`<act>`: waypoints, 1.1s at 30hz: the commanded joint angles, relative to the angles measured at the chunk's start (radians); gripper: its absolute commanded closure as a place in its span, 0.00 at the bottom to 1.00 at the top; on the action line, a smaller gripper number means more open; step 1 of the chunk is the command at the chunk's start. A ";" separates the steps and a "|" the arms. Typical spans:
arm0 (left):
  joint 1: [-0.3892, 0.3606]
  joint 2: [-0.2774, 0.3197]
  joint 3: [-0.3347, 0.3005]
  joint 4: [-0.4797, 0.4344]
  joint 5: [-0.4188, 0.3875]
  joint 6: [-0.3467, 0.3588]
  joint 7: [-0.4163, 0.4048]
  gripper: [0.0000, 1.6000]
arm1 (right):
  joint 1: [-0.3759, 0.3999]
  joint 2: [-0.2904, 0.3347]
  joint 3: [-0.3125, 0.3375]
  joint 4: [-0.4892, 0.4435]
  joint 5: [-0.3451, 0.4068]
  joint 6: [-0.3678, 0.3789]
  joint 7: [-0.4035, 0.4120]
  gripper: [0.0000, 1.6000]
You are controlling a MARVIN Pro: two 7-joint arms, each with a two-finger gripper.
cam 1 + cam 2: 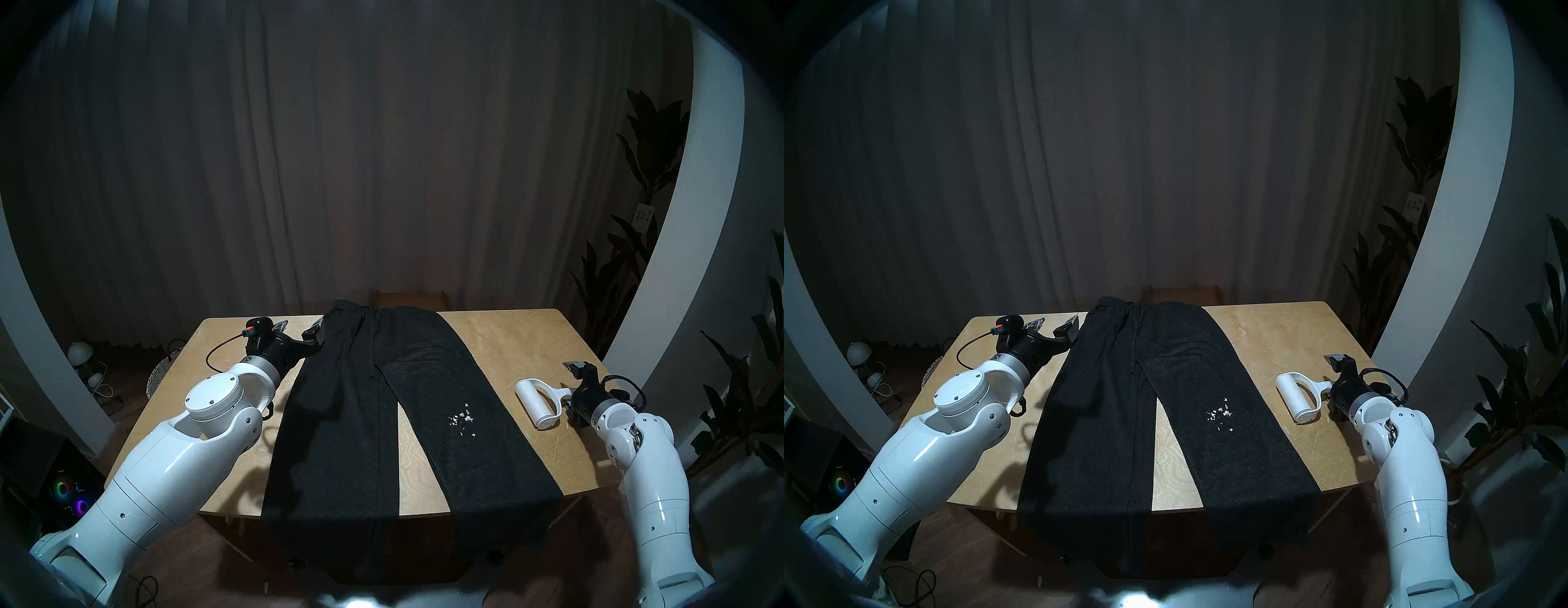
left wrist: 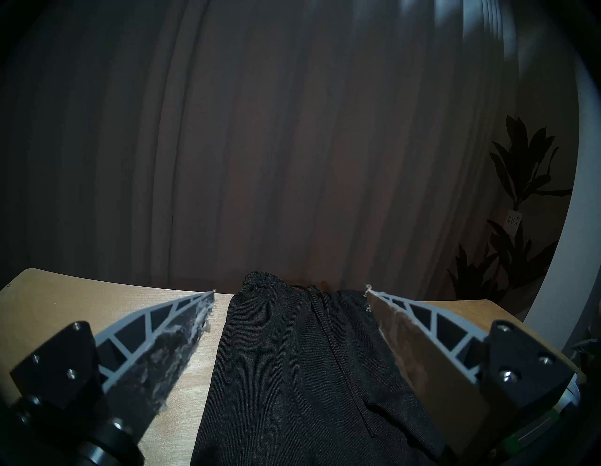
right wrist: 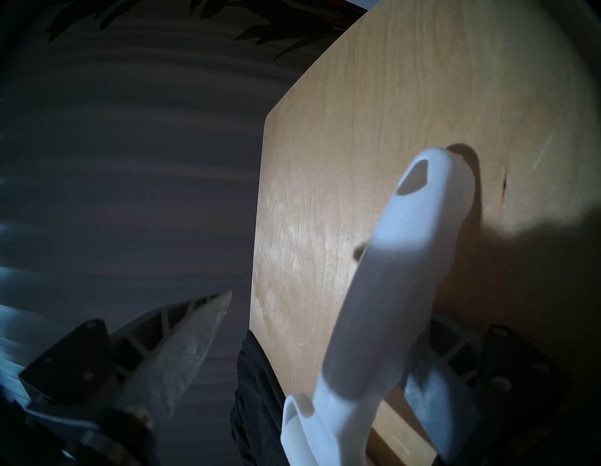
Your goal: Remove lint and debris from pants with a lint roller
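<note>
Head view, pants (image 1: 339, 424): you see them flat on the wooden surface (image 1: 509, 339), waistband far, legs over the near edge.
Lint and debris (image 1: 461, 418): white flecks on the pant leg nearer the right arm.
Lint roller (image 1: 538, 400): lying on the surface, right of the pants.
Right tool (image 3: 325, 374): fingers apart, straddling the roller handle, not clamped.
Left tool (image 2: 289, 293): fingers apart, empty, well above the table, short of the waistband.

Matt knit pants (image 1: 339, 424) – smooth wooden table (image 1: 509, 339).
</note>
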 commanded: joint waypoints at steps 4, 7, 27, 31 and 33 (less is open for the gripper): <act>-0.027 -0.008 -0.003 -0.011 0.010 -0.004 0.002 0.00 | -0.014 0.012 -0.013 0.071 -0.018 0.005 0.001 0.11; -0.028 -0.011 -0.003 -0.010 0.010 -0.003 0.002 0.00 | -0.022 0.018 -0.010 0.065 -0.016 0.010 0.000 0.22; 0.005 -0.030 -0.018 -0.021 0.007 -0.027 0.010 0.00 | -0.073 0.026 0.026 -0.063 0.021 0.048 -0.026 1.00; 0.011 -0.030 -0.031 -0.019 0.004 -0.040 0.012 0.00 | -0.062 0.001 0.038 -0.121 0.037 0.036 -0.029 1.00; 0.009 -0.028 -0.038 -0.019 0.002 -0.043 0.009 0.00 | -0.052 -0.010 0.040 -0.147 0.048 0.033 -0.024 1.00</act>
